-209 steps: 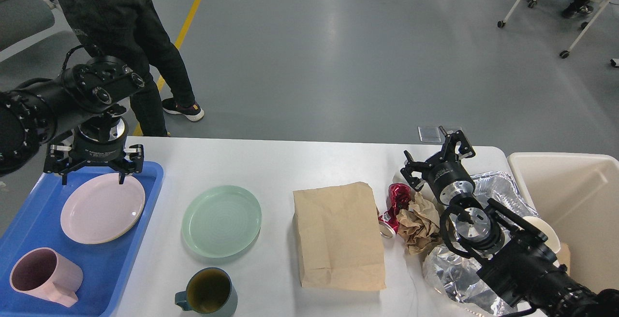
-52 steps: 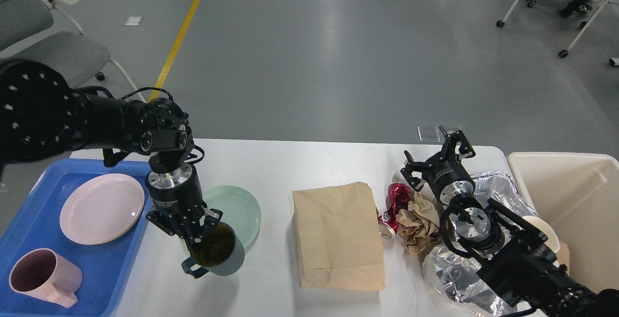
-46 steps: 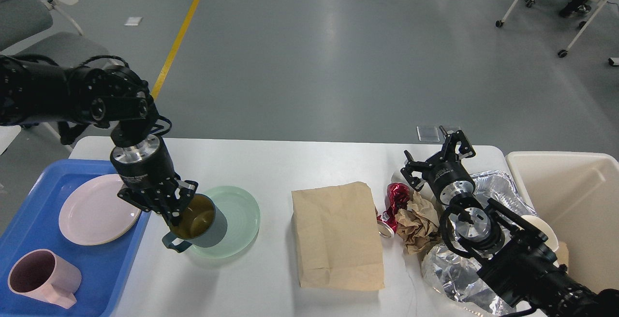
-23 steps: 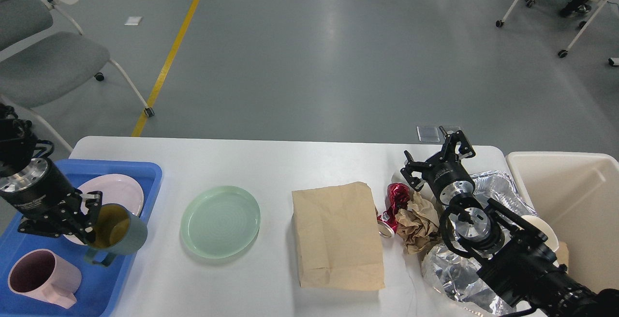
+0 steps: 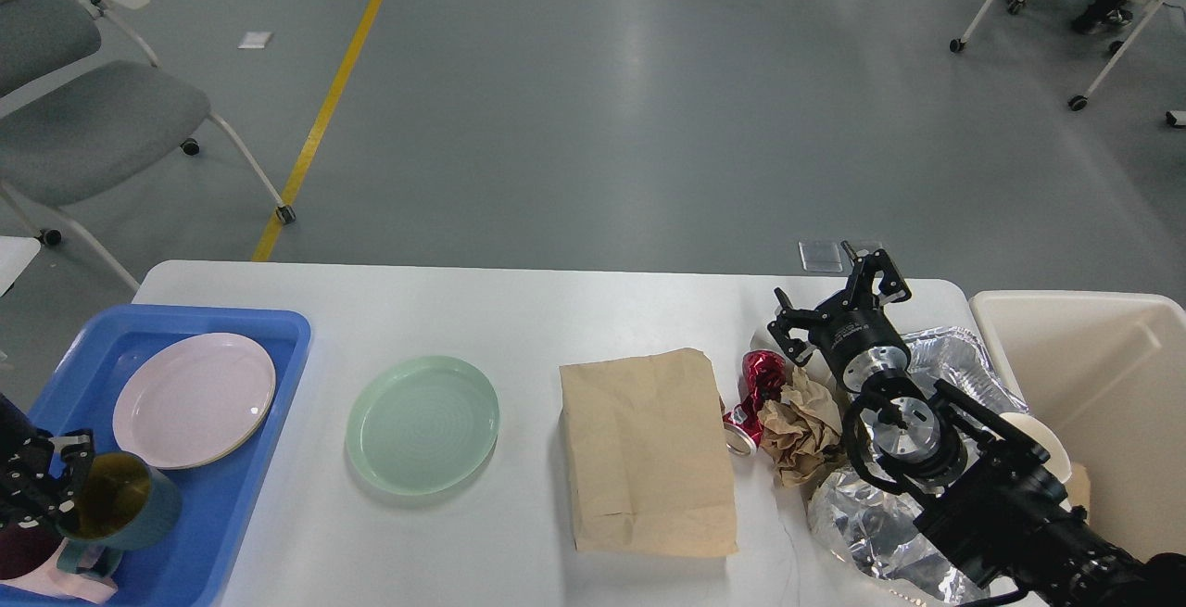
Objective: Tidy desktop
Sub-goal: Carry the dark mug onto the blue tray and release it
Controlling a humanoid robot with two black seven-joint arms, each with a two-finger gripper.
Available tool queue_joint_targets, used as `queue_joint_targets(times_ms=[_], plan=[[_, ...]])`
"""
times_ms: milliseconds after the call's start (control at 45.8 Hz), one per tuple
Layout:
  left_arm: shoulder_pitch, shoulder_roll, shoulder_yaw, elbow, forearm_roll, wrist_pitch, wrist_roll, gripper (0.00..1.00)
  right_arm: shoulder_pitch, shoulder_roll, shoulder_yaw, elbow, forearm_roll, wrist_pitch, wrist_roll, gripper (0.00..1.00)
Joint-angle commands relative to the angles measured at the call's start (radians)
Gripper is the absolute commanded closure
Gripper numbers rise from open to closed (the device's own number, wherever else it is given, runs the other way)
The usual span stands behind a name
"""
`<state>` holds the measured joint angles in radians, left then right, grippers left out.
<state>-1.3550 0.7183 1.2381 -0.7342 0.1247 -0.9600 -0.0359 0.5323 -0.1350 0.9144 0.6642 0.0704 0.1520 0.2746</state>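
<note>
Left claw [image 5: 57, 488] sits low at the surface's near-left corner, mostly cut off — clamped on something. Right claw [image 5: 839, 301] points toward the far edge, angled left, fingers spread apart.

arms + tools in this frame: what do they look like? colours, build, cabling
Right arm: matte black links, two bare silver disc joints behind the wrist, thin black cable looped around them. Right tool: black, skeletal, two linked fingers with open frames. Left tool: barely in view at the edge, black with small pale metal fittings. No markings legible.
</note>
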Motion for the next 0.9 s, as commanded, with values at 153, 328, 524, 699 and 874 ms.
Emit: queue_joint_targets(times_ms=[153,328,524,699,874], plan=[[0.099,-0.016,-0.063,0.064,0.000,0.000,-0.001,1.00,0.000,0.000,0.000,0.000,0.000,0.000,0.000,0.00],[0.120,-0.025,-0.103,0.085,0.000,0.000,0.002,1.00,0.000,0.000,0.000,0.000,0.000,0.000,0.000,0.00],[0.128,-0.052,-0.117,0.102,-0.002,0.000,0.002,0.94,0.000,0.000,0.000,0.000,0.000,0.000,0.000,0.00],[0.136,-0.080,-0.115,0.102,-0.002,0.000,-0.002,0.78,0.000,0.000,0.000,0.000,0.000,0.000,0.000,0.00],[0.136,-0.089,-0.112,0.102,-0.002,0.000,-0.005,0.53,0.000,0.000,0.000,0.000,0.000,0.000,0.000,0.00]])
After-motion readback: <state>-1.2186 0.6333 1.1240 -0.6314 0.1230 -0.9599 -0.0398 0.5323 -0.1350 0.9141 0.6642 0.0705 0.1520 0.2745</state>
